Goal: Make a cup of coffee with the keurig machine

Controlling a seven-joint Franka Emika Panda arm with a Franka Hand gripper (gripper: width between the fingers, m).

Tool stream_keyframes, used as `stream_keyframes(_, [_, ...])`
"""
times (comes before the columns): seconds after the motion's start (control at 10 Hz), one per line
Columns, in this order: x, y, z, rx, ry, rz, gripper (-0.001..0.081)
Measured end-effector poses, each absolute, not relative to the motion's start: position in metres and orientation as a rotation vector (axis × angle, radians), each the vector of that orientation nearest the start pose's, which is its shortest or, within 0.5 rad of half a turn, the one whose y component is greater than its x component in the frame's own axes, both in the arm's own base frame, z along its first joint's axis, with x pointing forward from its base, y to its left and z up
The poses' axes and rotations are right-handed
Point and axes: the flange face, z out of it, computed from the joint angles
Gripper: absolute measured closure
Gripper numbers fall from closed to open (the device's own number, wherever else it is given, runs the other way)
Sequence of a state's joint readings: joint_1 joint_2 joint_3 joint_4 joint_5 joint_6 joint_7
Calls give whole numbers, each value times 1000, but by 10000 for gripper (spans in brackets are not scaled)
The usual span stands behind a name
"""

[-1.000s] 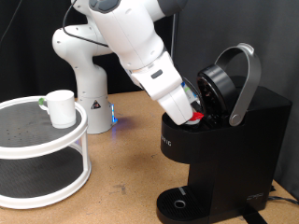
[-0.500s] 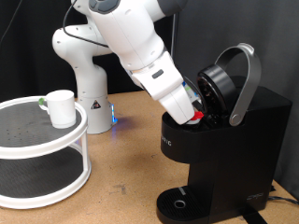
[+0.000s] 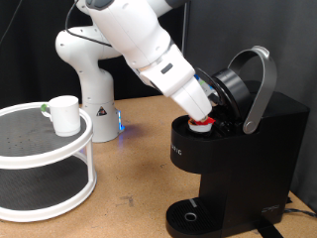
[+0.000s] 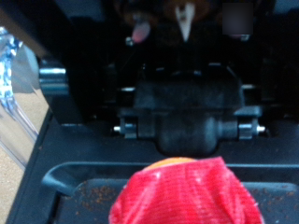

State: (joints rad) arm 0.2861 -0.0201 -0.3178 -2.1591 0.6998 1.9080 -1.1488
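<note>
The keurig machine [image 3: 253, 149] stands at the exterior view's right with its head and grey handle band [image 3: 260, 84] raised open. My gripper [image 3: 204, 113] reaches down into the open head and is shut on a small red-topped white pod [image 3: 202, 123], held at the mouth of the brew chamber. In the wrist view the red pod [image 4: 182, 194] fills the near centre, with the machine's black inner mechanism [image 4: 192, 126] behind it; my fingers do not show there. The white cup [image 3: 64, 114] with a greenish handle stands apart on the upper tier of a rack at the exterior view's left.
The white two-tier round rack [image 3: 87, 134] occupies the exterior view's left. The arm's white base [image 3: 89, 79] stands behind it. The machine's round drip tray [image 3: 193, 215] is at the bottom, with bare wooden table between rack and machine.
My arm has shifted and tilted a little, so the hand now points less steeply into the open head. The pod has stayed about where it was at the chamber mouth. The cup has not moved.
</note>
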Motion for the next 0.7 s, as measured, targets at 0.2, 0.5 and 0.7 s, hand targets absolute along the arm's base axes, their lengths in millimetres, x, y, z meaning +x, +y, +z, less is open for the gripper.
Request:
stream_keyframes(0.2, [515, 27, 409, -2286, -964, -232, 1])
stream_keyframes(0.5, [513, 29, 407, -2288, -967, -196, 1])
stream_keyframes(0.7, [511, 35, 402, -2297, -968, -163, 1])
